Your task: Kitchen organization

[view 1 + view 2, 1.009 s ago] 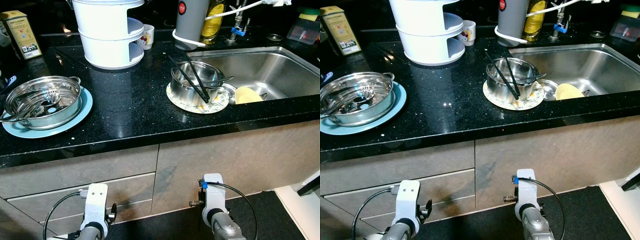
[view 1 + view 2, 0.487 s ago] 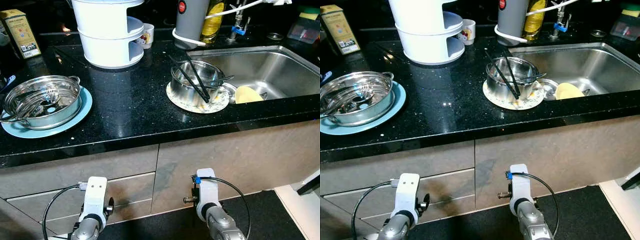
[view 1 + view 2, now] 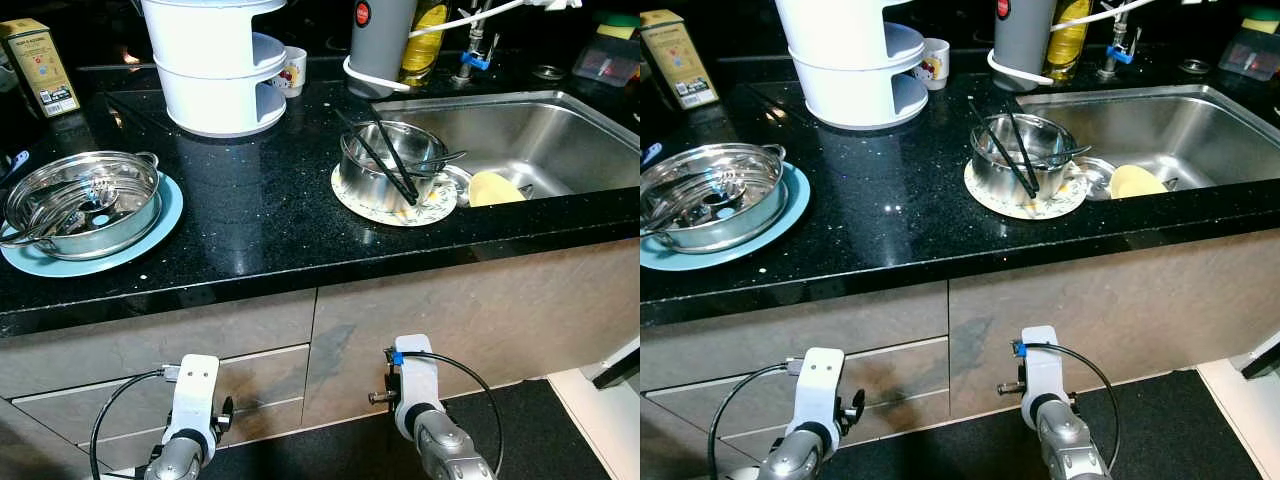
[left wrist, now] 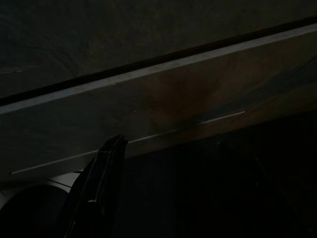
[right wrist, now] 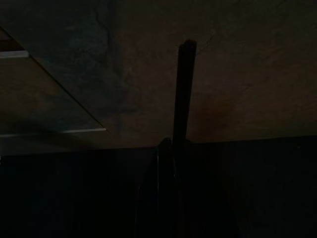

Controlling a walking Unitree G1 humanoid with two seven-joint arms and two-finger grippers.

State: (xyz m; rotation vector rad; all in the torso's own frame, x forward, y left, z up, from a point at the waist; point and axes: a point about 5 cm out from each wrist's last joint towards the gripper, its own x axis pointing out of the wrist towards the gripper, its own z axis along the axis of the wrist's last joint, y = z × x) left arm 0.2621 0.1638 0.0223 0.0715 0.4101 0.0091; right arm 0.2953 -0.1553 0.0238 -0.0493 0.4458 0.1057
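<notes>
Both arms are just hanging low in front of the cabinet drawers (image 3: 150,365), well below the black tabletop (image 3: 260,215). The left hand (image 4: 99,198) and right hand (image 5: 181,124) sit in dark shade in the wrist views, so honestly can't tell whether either one is open or closed.

Up top: on the left there's a steel steamer pot (image 3: 82,203) sitting on a light blue plate (image 3: 160,235). Right of the middle, by the sink (image 3: 540,135), a steel bowl (image 3: 385,160) with black chopsticks (image 3: 385,165) leaning in it sits on a patterned plate (image 3: 430,210). At the far side there's a white tiered rack (image 3: 215,65), a small mug (image 3: 293,70) beside it, and a yellow box (image 3: 40,68) at the far left.
</notes>
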